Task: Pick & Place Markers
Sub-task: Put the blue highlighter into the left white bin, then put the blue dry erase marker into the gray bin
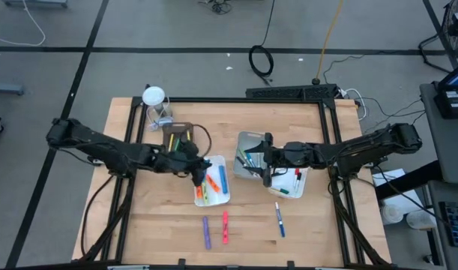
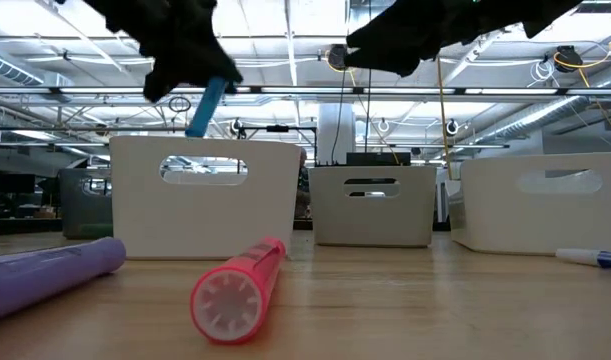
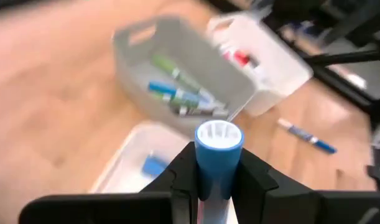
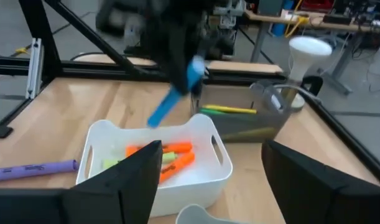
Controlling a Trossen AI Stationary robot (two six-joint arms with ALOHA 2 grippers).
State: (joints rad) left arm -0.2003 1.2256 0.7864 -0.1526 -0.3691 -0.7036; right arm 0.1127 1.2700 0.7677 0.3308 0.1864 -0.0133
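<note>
My left gripper (image 1: 196, 169) is shut on a blue marker (image 4: 176, 93) above the left white tray (image 4: 177, 186), which holds orange markers (image 4: 171, 158). My right gripper (image 4: 211, 177) stands open with nothing between its fingers, above the grey tray (image 1: 247, 139); that tray holds green and blue markers (image 3: 177, 93). Beside it, a second white tray (image 1: 300, 189) holds a red marker (image 3: 239, 59). On the near part of the table lie a purple marker (image 1: 207, 232), a pink marker (image 1: 225, 226) and a blue-and-white marker (image 1: 279, 219). My left gripper pinches the blue marker's barrel (image 3: 217, 163) between its two fingers. The marker lies roughly along the fingers, and its ribbed blue end (image 3: 219, 134) faces back toward my left wrist camera. It is lifted clear and slants down toward the white tray (image 2: 207, 105).
A brown tray (image 1: 180, 135) with yellow and green markers (image 4: 230, 110) stands behind the left white tray. A white round-topped thing (image 1: 154, 97) stands at the far left corner. Black frame rails (image 1: 330, 142) run along the table's sides. Bare wood shows at the near edge.
</note>
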